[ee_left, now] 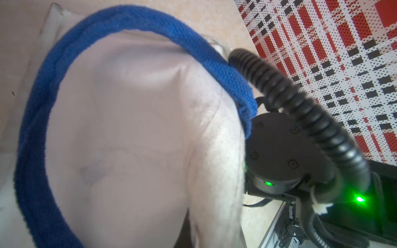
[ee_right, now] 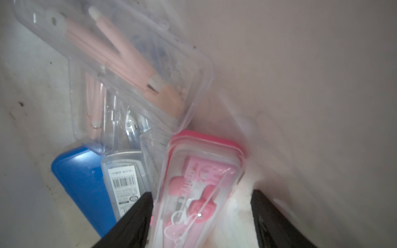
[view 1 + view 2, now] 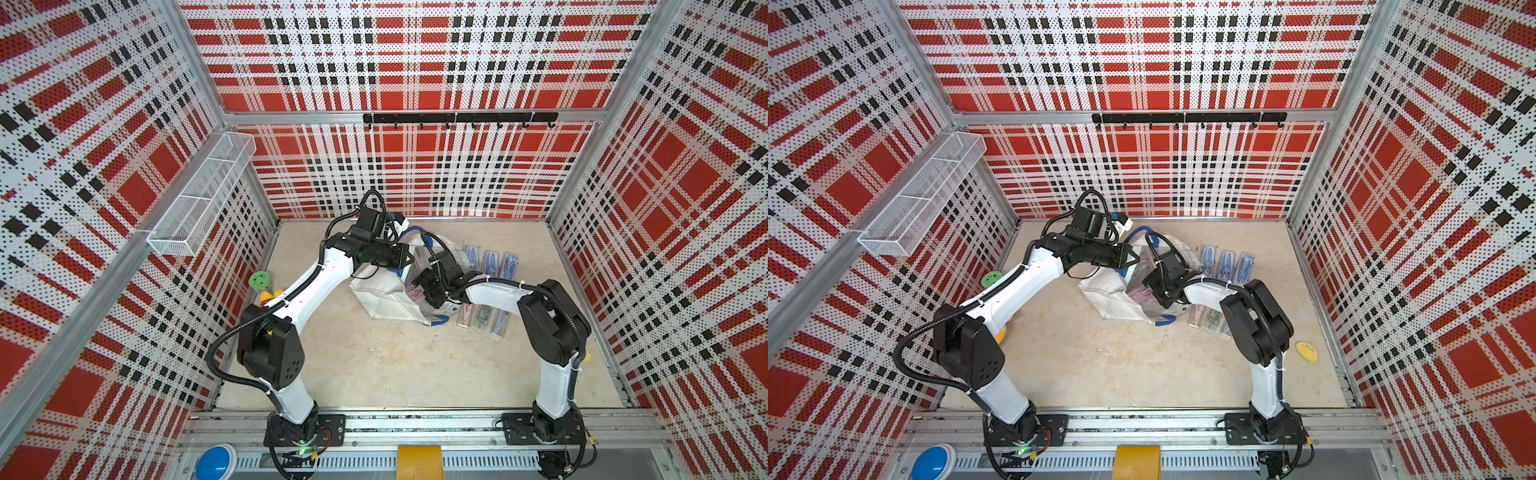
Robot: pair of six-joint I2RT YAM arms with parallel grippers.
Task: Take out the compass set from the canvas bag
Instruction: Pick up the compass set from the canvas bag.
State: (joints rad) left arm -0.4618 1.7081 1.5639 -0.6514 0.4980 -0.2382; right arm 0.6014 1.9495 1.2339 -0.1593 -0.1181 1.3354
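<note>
Right claw [image 2: 201,193] gapes astride the stiff, likely light, slick pink compass set [image 2: 204,165]; pinch its long sides; left claw [image 3: 408,257] closed.

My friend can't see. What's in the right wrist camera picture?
The right gripper is open, its fingers either side of a pink-lidded clear case inside the canvas bag. Beyond it lie a clear case of pale pink tools and a blue case.
</note>
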